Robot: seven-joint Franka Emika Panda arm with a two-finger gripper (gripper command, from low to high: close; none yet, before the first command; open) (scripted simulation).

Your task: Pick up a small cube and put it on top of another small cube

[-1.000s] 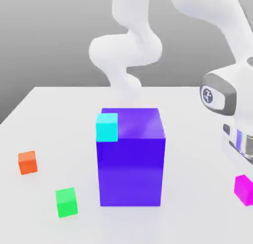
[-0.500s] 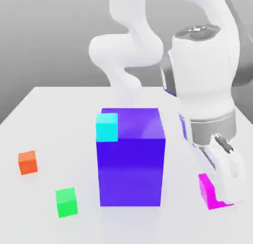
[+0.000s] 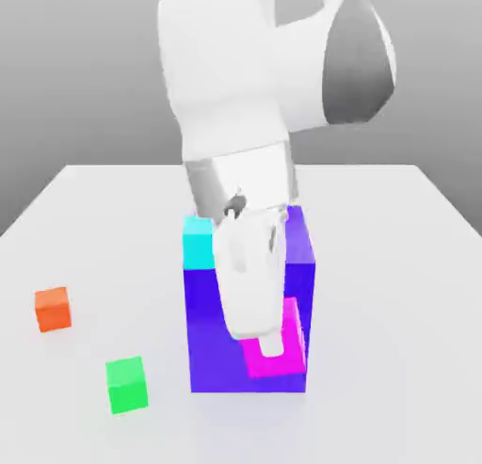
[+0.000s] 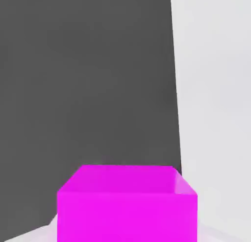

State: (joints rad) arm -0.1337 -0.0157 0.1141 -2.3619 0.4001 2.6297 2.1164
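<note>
Magenta cube (image 3: 279, 351) sits clamped in the tool (image 3: 270, 344), carried in front of the big blue-purple block (image 3: 249, 302) as the exterior view shows it. White fingers (image 3: 249, 293) run down over its face and close on two opposite sides; in the hand view the magenta cube (image 4: 127, 204) lies right under the camera, square to it and not visibly twisted. So the tool is closed on the cube, and the cube is off the desk (image 3: 395, 264).

The green cube (image 3: 126, 384) — the one to be stacked on — rests on the desk well apart from the tool, off toward the exterior view's left and nearer the camera. An orange cube (image 3: 53, 309) lies farther out on that same side, and a cyan cube (image 3: 198, 243) perches on the block's top corner just behind the tool.

As a judgement: the magenta cube looks small, rigid and light, with flat smooth faces that could slip if the grip were shallow. The flat opposite sides are the sensible place to hold it, low enough for full pad contact. Being stiff, it should tolerate a firm squeeze — the harder part is likely setting it down flat and centred on an equally small green top.
</note>
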